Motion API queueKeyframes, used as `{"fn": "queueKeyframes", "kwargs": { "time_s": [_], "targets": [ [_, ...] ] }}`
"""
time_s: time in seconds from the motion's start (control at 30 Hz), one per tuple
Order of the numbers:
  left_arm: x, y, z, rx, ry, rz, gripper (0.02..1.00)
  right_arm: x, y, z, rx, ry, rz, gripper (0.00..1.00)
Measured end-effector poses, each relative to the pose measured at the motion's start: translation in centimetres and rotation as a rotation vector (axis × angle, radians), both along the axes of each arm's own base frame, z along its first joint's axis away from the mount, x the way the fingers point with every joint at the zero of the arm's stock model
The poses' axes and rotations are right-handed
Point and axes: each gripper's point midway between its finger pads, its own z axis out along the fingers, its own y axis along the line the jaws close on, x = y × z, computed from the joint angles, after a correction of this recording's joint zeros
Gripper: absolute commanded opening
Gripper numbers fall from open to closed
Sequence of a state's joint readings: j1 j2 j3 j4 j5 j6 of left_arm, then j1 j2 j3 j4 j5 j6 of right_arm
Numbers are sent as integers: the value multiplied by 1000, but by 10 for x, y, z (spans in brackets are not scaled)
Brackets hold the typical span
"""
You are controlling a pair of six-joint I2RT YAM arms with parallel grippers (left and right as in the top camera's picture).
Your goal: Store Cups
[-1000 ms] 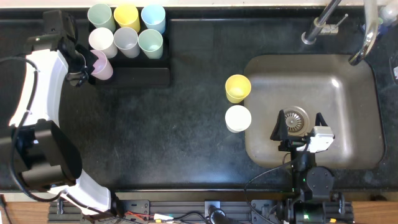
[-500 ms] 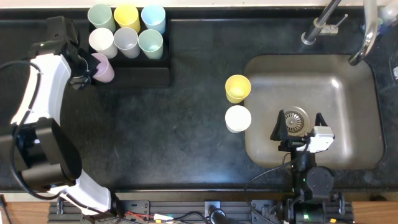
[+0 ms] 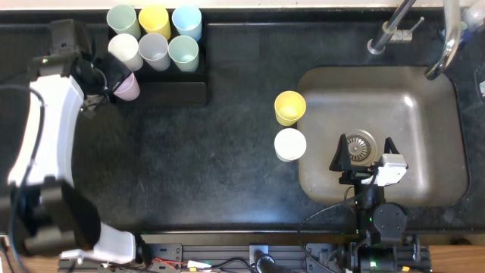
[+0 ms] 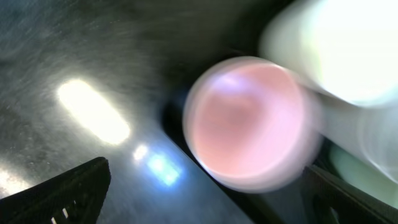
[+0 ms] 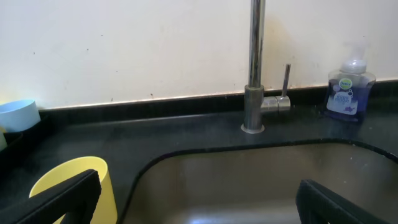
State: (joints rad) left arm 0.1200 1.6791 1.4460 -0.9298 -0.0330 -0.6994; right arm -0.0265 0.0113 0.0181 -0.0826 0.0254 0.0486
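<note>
A pink cup (image 3: 126, 86) stands upright at the left end of a black rack (image 3: 178, 92), its mouth facing my left gripper (image 3: 108, 78). In the left wrist view the pink cup (image 4: 249, 121) sits just beyond the open left gripper (image 4: 205, 173), whose fingers stand wide of it. Several cups stand upright in the rack, among them a white one (image 3: 123, 48) and a mint one (image 3: 183, 52). A yellow cup (image 3: 289, 107) and a white cup (image 3: 289, 144) stand on the counter beside the sink. My right gripper (image 3: 364, 155) hangs open over the sink, holding nothing.
The steel sink (image 3: 424, 91) takes up the right side, with a tap (image 3: 394, 26) behind it. In the right wrist view the yellow cup (image 5: 71, 183) is close by, and a soap bottle (image 5: 350, 90) stands by the wall. Dark counter (image 3: 212, 167) lies between rack and sink.
The left arm has swung and its wrist shifted slightly beside the rack. The pink cup has hardly moved. The right arm is still.
</note>
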Motion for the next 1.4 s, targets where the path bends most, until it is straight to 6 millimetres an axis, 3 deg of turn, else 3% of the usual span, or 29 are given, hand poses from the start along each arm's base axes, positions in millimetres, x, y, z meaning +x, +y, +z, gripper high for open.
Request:
{"fn": "queueKeyframes", "kwargs": {
  "time_s": [0.1, 0.23, 0.3, 0.37, 0.47, 0.6, 0.8, 1.33, 1.37, 1.4],
  "targets": [
    [4, -61, 36, 31, -100, -216, 998, 0, 0, 0, 0, 0, 0, 996],
    [2, -180, 58, 54, -213, -539, 998, 0, 0, 0, 0, 0, 0, 996],
    [-14, -237, 53, 59, -218, -661, 1000, 0, 0, 0, 0, 0, 0, 996],
    [-35, -280, 41, 51, -196, -739, 998, 0, 0, 0, 0, 0, 0, 996],
    [-57, -318, 19, 25, -143, -778, 998, 0, 0, 0, 0, 0, 0, 998],
    [-57, -337, -5, -22, -104, -755, 998, 0, 0, 0, 0, 0, 0, 993],
    [-57, -347, -31, -67, -39, -742, 998, 0, 0, 0, 0, 0, 0, 996],
    [-49, -367, -59, -127, -23, -753, 987, 0, 0, 0, 0, 0, 0, 996],
    [-48, -368, -60, -129, -22, -752, 858, 0, 0, 0, 0, 0, 0, 998],
    [-48, -368, -62, -132, -20, -746, 643, 0, 0, 0, 0, 0, 0, 996]
  ]
}}
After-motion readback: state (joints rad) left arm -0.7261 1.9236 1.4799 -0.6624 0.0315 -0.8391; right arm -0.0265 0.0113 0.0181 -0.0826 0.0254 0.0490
